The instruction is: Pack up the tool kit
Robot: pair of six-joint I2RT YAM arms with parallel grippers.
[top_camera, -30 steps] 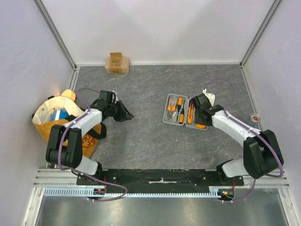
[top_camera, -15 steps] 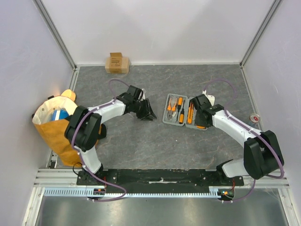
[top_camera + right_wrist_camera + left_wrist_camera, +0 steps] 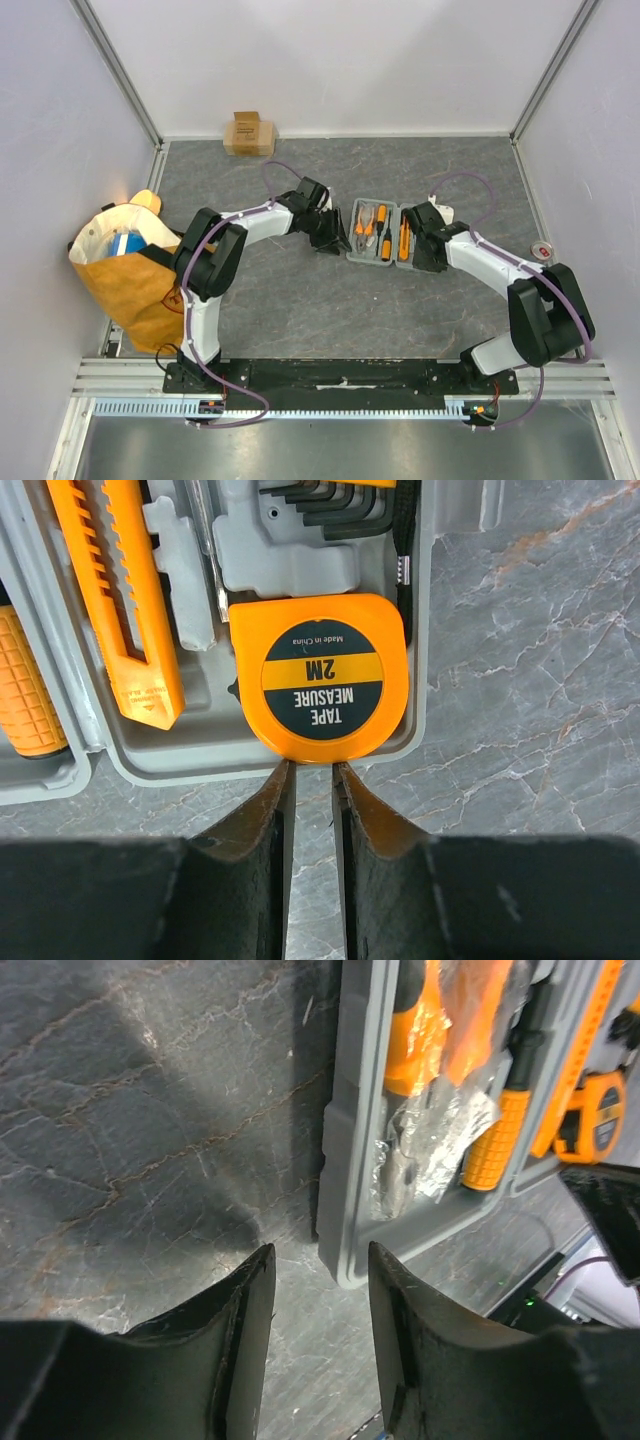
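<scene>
Tool kit [image 3: 345,1160] is risking being shoved: left end effector [image 3: 320,1255], spread, and right end effector [image 3: 310,770], barely parted, are crowding its edges.

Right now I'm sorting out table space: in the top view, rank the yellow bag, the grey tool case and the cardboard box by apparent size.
1. yellow bag: largest.
2. grey tool case, lying open: clearly smaller.
3. cardboard box: smallest; it lies farthest back, but the difference looks too big to flip.
</scene>
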